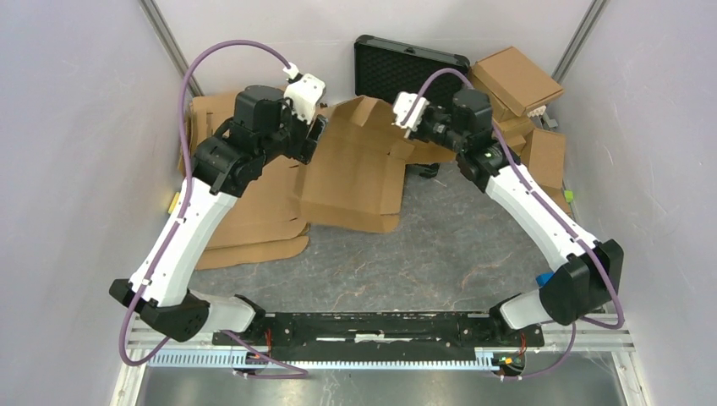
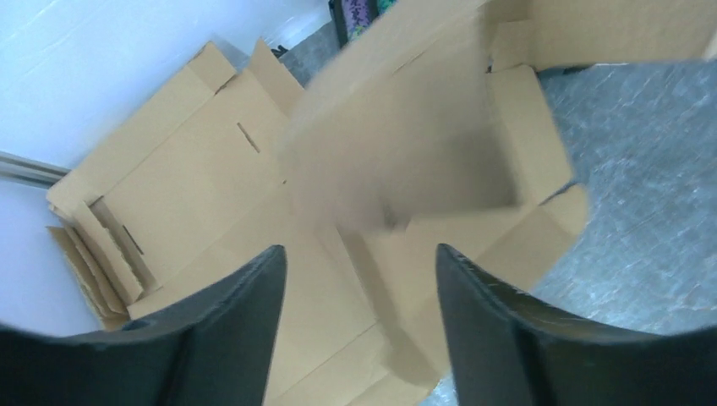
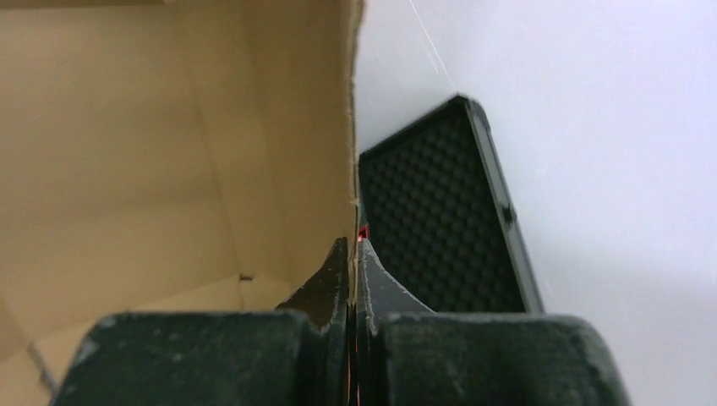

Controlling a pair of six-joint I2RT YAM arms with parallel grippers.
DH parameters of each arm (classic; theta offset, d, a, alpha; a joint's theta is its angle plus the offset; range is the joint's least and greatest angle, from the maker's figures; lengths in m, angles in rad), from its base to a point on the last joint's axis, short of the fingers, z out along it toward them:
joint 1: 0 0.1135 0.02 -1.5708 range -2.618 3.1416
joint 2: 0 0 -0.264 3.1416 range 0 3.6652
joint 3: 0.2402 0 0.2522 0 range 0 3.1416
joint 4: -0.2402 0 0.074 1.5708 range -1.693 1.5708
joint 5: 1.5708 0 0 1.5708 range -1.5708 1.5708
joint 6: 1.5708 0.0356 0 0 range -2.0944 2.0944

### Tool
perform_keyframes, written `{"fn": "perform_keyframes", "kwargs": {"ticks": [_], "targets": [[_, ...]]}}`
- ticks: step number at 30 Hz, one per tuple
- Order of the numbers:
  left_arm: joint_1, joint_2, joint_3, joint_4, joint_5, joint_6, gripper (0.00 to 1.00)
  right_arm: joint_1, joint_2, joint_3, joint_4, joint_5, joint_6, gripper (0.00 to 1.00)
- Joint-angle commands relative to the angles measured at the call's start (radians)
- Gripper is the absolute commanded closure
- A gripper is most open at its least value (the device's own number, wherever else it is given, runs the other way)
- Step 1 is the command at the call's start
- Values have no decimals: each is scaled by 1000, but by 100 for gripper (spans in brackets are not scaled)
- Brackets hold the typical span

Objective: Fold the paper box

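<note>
The left arm (image 1: 190, 228) rises from its base and bends inward at the elbow, its claw (image 2: 359, 254) spread wide with the fingers well apart, while the right arm (image 1: 541, 211) leans inward too, its claw (image 3: 353, 245) pinched tight on an edge of the paper box (image 3: 169, 152).

Paper box (image 1: 351, 169) is plain brown corrugated cardboard, matt and dry-looking with raw cut edges; the other cardboard sheets (image 1: 254, 216) beside it look the same. Black case (image 3: 431, 228) has a smooth hard plastic rim and matt dimpled foam inside, and the table top (image 1: 440, 245) is grey, mottled like stone, with a dull sheen. Arm shells (image 1: 190, 241) are smooth glossy white plastic, left gripper (image 2: 358, 254) and right gripper (image 3: 353, 245) matt black, slightly grainy plastic, front rail (image 1: 380, 359) bare ribbed metal.
</note>
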Motion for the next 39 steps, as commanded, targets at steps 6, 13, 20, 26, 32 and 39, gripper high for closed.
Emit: {"fn": "perform_keyframes", "kwargs": {"ticks": [6,13,20,26,32,39], "targets": [[28,-90,38,-66,-9,-284,0,-179,-190,-297,223,-95,402,100],[73,-342,-443,198,30,-484,0,-244,-317,-489,365,-126,592,100],[138,-398,-821,585,42,-684,0,-260,-332,-482,342,-89,601,100],[235,-355,-984,861,55,-743,0,-286,-331,-466,300,-85,608,100],[297,-193,-1061,1197,141,-723,0,-307,-318,-453,299,-125,633,100],[299,23,-1015,1424,242,-665,7,-313,-314,-455,307,-160,649,100]]}}
